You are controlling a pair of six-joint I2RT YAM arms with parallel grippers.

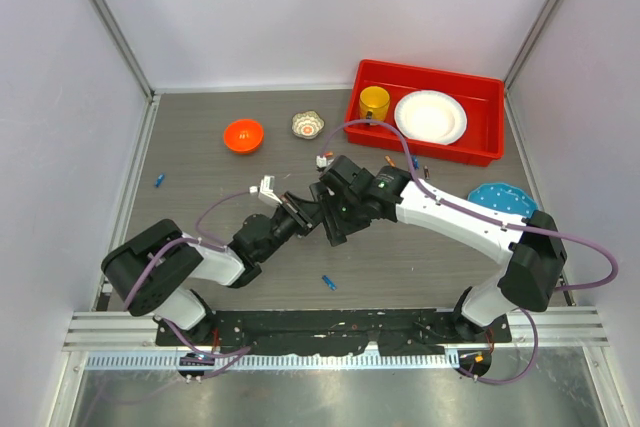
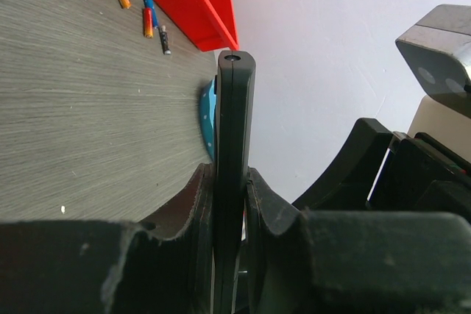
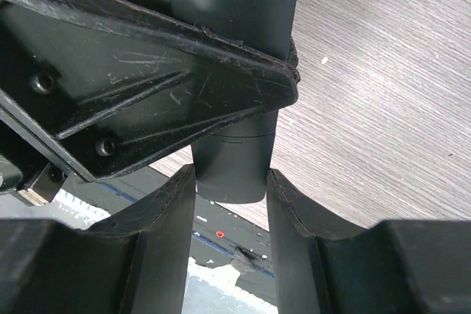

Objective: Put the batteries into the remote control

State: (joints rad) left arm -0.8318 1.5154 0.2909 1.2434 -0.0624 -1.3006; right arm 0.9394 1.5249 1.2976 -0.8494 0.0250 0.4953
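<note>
- A blue battery [image 1: 159, 180] lies far left of the red tray [image 1: 425, 151], well apart from both arms
- An orange bowl [image 1: 243, 135] and a small patterned bowl [image 1: 308, 125] stand left of the red tray, level with it
- The left gripper [image 2: 232, 182] is clamped tight on the remote control [image 2: 235, 108], one finger on each flat face
- The remote control is lifted off the table, left of the red tray's near corner and nearer the arm bases; only its thin edge and one flat face show, so its battery slot cannot be seen
- The right gripper [image 3: 230, 182] meets it from the tray side, and its fingers [image 3: 173, 240] appear pressed on the two long edges of the remote's free end
- A second blue battery [image 1: 328, 282] lies below the held remote, well nearer the bases than the red tray
- More batteries [image 2: 148, 21] lie loose just in front of the red tray's front wall
- Judgement: the arms are jointly holding or re-gripping the remote, and no battery is in hand yet
- Next, the slot must face up with one gripper holding steady, while the other lets go to fetch a battery
</note>
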